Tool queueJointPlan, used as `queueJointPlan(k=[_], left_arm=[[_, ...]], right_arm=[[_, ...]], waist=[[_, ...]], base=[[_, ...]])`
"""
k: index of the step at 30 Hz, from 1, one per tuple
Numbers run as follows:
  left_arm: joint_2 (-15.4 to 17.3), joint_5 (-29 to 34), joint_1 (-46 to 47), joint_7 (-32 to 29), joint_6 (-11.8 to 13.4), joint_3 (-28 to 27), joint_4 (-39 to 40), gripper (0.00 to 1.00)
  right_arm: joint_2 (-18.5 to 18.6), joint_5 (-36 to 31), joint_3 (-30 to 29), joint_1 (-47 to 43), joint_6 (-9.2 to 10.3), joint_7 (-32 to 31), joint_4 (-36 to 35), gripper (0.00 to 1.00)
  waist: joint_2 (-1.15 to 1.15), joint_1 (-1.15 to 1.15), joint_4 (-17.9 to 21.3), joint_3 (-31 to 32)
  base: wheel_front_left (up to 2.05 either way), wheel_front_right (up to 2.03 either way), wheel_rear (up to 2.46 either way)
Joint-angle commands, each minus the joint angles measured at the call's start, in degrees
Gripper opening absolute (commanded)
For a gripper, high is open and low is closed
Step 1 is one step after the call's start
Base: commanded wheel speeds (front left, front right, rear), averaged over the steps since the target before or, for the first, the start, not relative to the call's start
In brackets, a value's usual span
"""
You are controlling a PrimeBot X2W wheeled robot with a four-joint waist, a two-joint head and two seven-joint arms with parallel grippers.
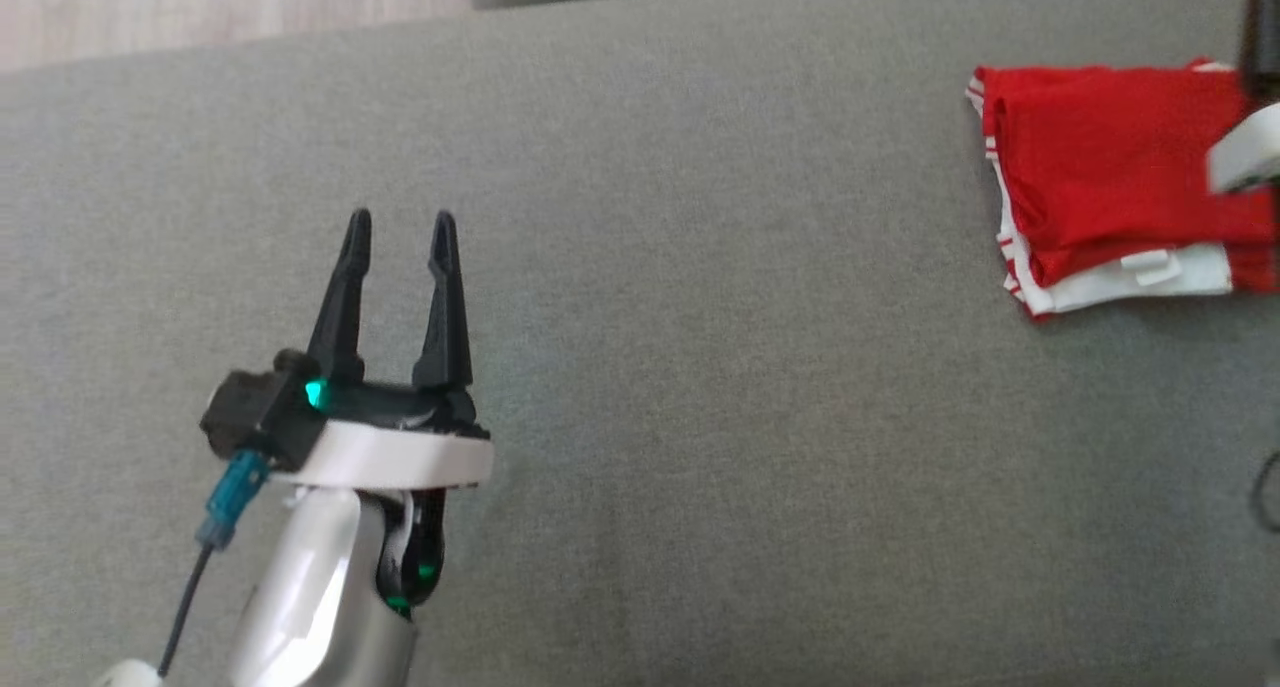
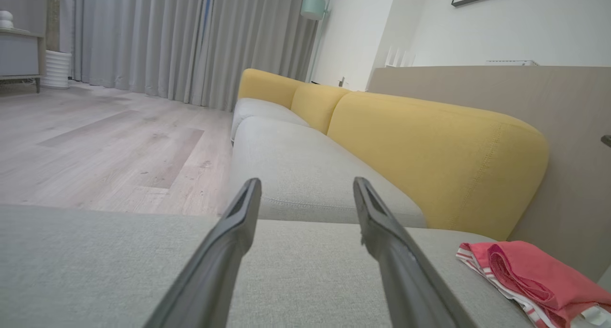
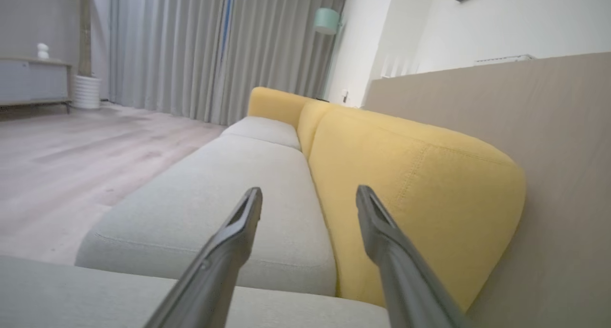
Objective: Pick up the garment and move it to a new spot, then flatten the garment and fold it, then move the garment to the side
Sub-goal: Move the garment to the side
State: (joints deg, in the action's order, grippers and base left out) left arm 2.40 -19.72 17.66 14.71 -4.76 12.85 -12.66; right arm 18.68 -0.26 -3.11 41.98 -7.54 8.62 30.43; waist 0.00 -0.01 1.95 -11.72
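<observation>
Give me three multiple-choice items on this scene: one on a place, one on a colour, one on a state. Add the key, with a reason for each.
1. In the head view, where does the folded red garment with white trim lie on the grey fabric seat?
A. lower left
B. far right
C. dead centre

2. What colour are the sofa's padded back cushions?
A. yellow
B. blue
C. black

3. How does the left gripper stand?
A. shut on the garment
B. shut on nothing
C. open and empty

Key:
1 B, it lies by that view's right edge.
2 A, both wrist views show them yellow.
3 C, its fingers are apart with only seat fabric between them.
</observation>
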Motion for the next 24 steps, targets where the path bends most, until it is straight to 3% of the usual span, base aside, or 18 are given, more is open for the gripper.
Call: queueJointPlan(k=[1,8,13,20,24], left_arm=[[0.5,-0.3,0.6,0.3,0.3,-2.1,1.9,1.00],[0.5,-0.1,-2.7,0.3,0.8,-3.3,1.2,1.00],[0.5,-0.2,-4.9,0.3,1.5,-4.1,0.3,1.00],[0.5,-0.8,-6.1,0.3,1.0,-5.0,-0.1,1.00],[0.5,-1.6,-6.3,0.3,0.3,-5.8,0.3,1.00]], right_arm=[[-0.8,0.6,0.8,-1.0,0.05,0.3,-2.6,1.00],[-9.3,5.2,0.6,-9.0,0.05,1.3,-9.9,1.00],[-14.7,8.1,0.7,-16.6,0.05,4.0,-10.5,1.00],[-15.8,15.4,3.4,-23.8,0.05,6.2,-7.2,1.00],[-15.8,15.8,5.1,-24.7,0.05,6.3,-7.9,1.00]], waist=[[0.00,0.01,-0.6,1.1],[0.00,0.01,-2.1,4.5],[0.00,0.01,-3.2,5.7],[0.00,0.01,-4.5,5.5],[0.00,0.01,-4.7,5.1]], base=[[0.00,0.00,0.00],[0.00,0.00,0.00],[0.00,0.00,0.00],[0.00,0.00,0.00],[0.00,0.00,0.00]])
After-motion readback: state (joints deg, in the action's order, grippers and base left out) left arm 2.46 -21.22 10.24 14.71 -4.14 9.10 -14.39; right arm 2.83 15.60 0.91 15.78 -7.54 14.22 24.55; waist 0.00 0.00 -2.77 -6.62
